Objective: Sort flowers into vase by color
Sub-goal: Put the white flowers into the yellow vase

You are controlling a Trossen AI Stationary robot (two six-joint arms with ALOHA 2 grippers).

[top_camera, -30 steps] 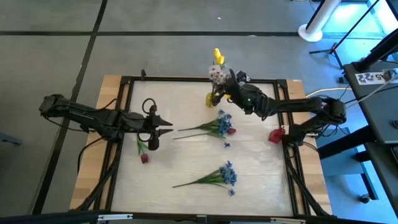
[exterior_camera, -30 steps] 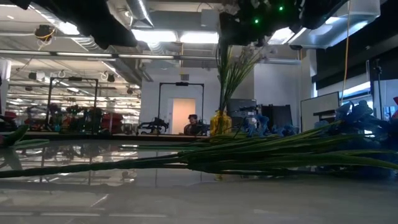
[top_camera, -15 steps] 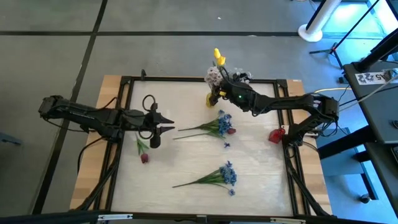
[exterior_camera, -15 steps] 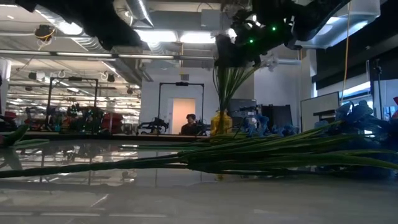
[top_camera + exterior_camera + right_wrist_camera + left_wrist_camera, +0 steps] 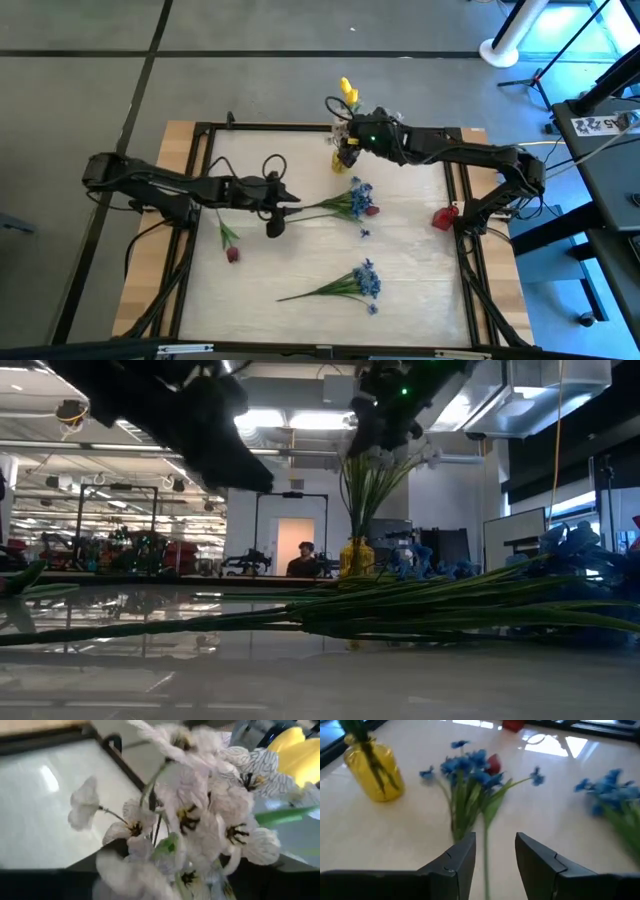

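A yellow vase [image 5: 343, 156] stands at the table's far edge with yellow tulips [image 5: 348, 92] and white flowers [image 5: 200, 815] in it. My right gripper [image 5: 356, 128] hovers just over those blossoms. A blue cluster [image 5: 352, 200] with a dark red bud [image 5: 493, 762] lies mid-table. Its stem [image 5: 485, 855] runs between the fingers of my open left gripper [image 5: 495, 840], and no touch shows. A second blue cluster [image 5: 366, 280] lies nearer the front. A dark red tulip bud [image 5: 232, 254] lies at the left.
A red object [image 5: 444, 216] stands by the table's right rail. A small loose blue blossom [image 5: 365, 233] lies between the two clusters. A black frame [image 5: 200, 140] borders the white table top. The front left of the table has free room.
My left gripper has gone toward the table's right edge, up to the stem end of the mid-table blue cluster. My right gripper has shifted a little toward the far left over the vase. The stems in the vase, bunched under it before, now fan out.
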